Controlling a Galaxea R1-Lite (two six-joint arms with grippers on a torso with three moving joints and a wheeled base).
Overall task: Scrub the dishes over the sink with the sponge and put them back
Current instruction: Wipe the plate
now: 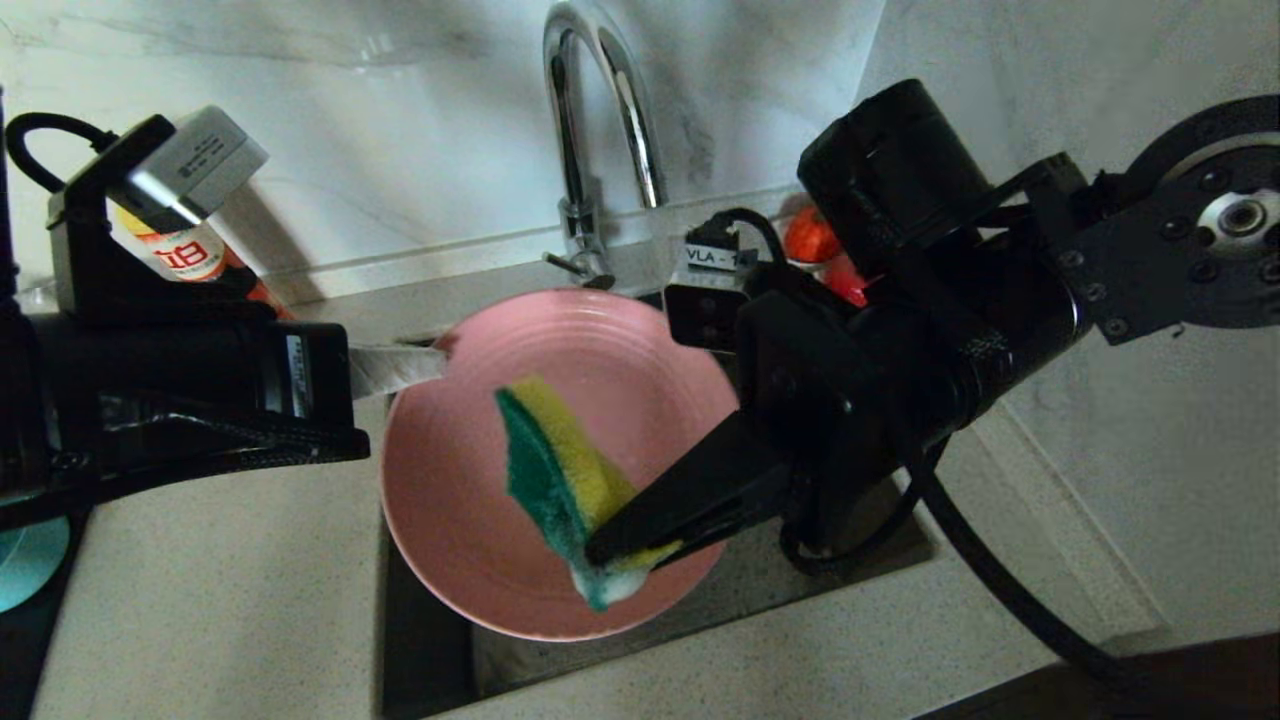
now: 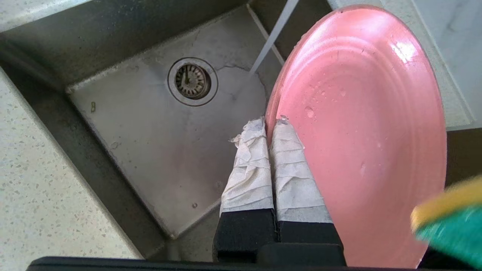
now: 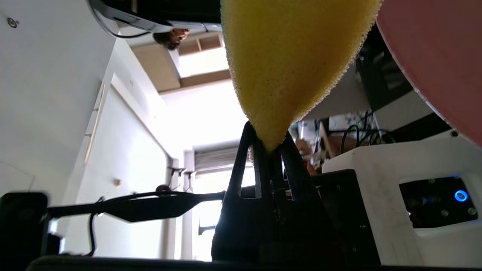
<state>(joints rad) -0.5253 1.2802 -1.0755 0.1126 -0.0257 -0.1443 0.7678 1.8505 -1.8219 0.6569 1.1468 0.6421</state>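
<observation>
One dish was in hand — the pink plate, held tilted above the sink while a thin stream of water fell past its rim. Scrubbing looked under way; putting the plate back remained, as presumably did the other dishes, none clearly identifiable in view. The left gripper was clenched on the plate's edge, its taped fingers pinching the rim between them. The right gripper was clamped tight on one end of the sponge — green face toward the plate, foam squeezed to a point between the jaws.
</observation>
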